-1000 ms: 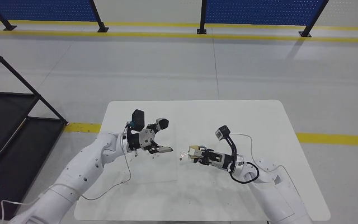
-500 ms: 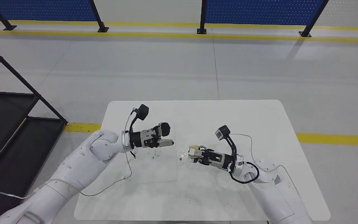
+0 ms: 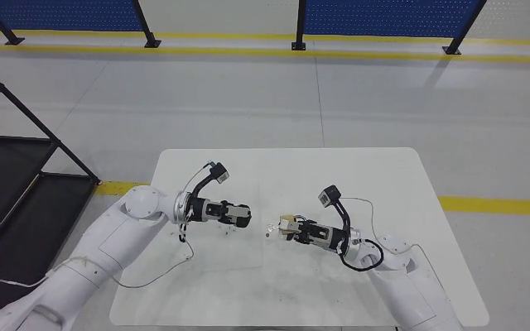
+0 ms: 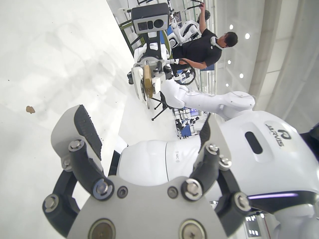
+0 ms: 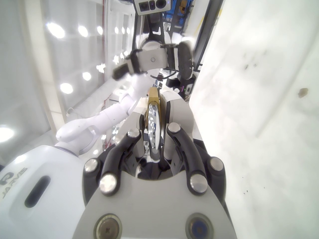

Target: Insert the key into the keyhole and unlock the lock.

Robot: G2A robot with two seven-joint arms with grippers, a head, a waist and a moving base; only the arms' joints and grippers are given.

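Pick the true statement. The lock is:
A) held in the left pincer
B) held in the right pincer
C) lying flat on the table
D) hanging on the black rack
B: the right pincer is shut on the lock, which sits between its fingers, while the left pincer is open with nothing in it.

White glossy arms (image 3: 116, 240), blk cables (image 3: 363, 266), left claw (image 4: 144, 123): grey plate (image 4: 149, 207), blk links (image 4: 84, 165), steel screws (image 4: 101, 187), ribbed pads (image 4: 89, 130)

One lock (image 4: 147, 79), one table (image 3: 373, 174), two tools: left tool (image 4: 145, 119), right tool (image 5: 156, 105)
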